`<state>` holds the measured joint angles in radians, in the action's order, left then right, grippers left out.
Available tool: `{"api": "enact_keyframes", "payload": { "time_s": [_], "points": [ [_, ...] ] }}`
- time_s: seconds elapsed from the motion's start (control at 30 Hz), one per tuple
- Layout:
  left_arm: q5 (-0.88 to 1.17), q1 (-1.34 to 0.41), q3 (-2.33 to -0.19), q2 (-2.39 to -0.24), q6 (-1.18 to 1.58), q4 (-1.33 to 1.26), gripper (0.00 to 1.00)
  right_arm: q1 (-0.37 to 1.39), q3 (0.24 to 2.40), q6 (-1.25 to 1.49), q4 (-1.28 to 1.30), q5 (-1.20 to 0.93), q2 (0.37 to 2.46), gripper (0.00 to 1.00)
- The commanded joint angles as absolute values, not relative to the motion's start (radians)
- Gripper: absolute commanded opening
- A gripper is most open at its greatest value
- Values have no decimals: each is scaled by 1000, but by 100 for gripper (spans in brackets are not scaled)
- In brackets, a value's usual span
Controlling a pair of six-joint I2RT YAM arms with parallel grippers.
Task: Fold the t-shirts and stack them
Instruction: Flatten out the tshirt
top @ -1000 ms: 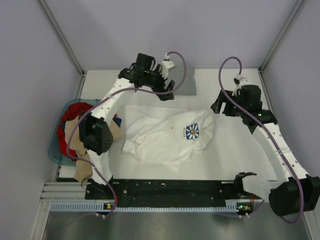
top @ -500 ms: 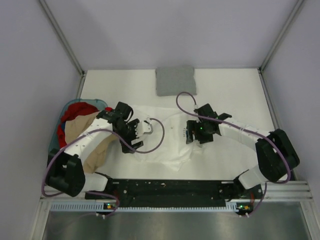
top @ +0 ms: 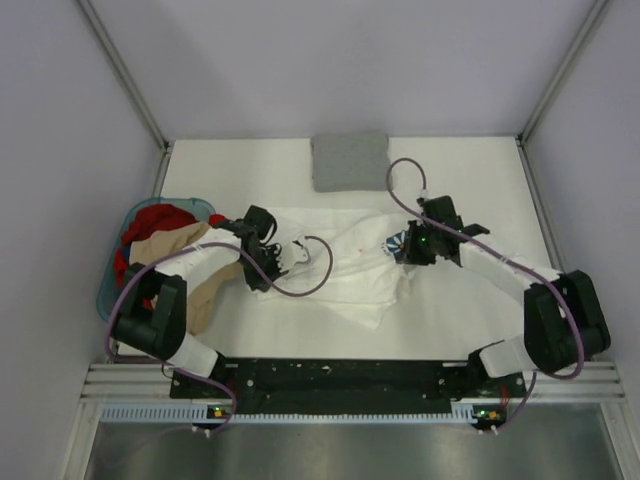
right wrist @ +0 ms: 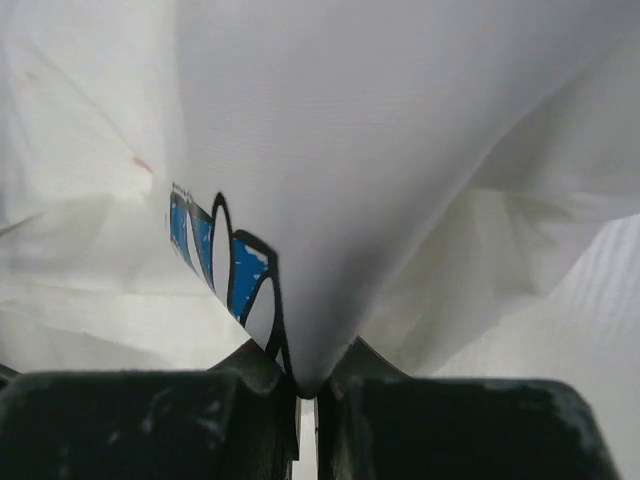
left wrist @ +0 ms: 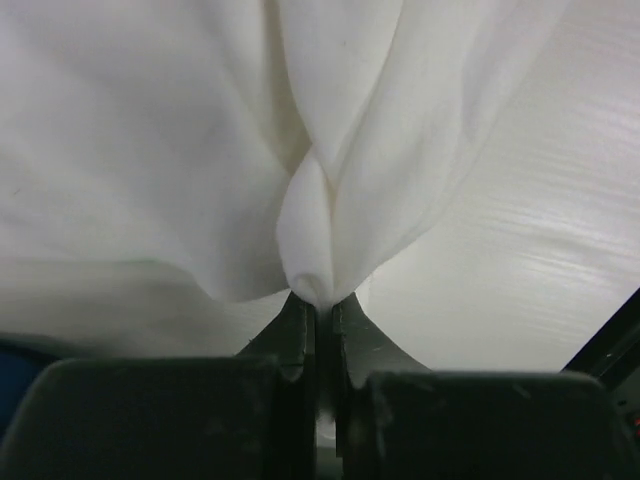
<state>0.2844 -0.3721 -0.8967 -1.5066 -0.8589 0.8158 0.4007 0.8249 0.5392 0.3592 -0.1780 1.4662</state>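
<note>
The white t-shirt (top: 345,272) lies rumpled across the middle of the table, its blue daisy print (top: 397,243) at the right end. My left gripper (top: 268,258) is shut on a pinched fold at the shirt's left edge, and the cloth (left wrist: 150,150) rises from the jaws (left wrist: 322,302). My right gripper (top: 411,247) is shut on a fold right beside the print (right wrist: 235,270), with white cloth (right wrist: 400,150) bunched between its tips (right wrist: 305,385). The grey t-shirt (top: 349,160) sits folded at the back of the table.
A blue basket (top: 108,300) holding red and tan clothes stands at the table's left edge, close to the left arm. Grey walls and metal posts close in the back and both sides. The arms' base rail (top: 340,378) runs along the near edge.
Both arms came down from the back of the table onto the white shirt and shut on it. The right gripper then drew the print end toward the back right.
</note>
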Motion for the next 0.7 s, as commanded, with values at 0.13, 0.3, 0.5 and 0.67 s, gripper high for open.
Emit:
{"api": "enact_keyframes", "payload": {
  "time_s": [0.13, 0.3, 0.5, 0.67],
  "points": [
    [173, -370, -1296, -1459, -701, 787, 0, 236, 1182, 319, 621, -128, 1264, 0],
    [97, -370, -1537, -1367, -667, 677, 0, 225, 1691, 125, 927, 37, 1371, 0],
    [-21, -357, -1666, -1379, -670, 672, 0, 277, 2137, 77, 1157, -139, 1571, 0],
    [-37, -319, -1539, -1358, -646, 647, 0, 452, 2066, -63, 1264, -189, 1693, 2]
  ]
}}
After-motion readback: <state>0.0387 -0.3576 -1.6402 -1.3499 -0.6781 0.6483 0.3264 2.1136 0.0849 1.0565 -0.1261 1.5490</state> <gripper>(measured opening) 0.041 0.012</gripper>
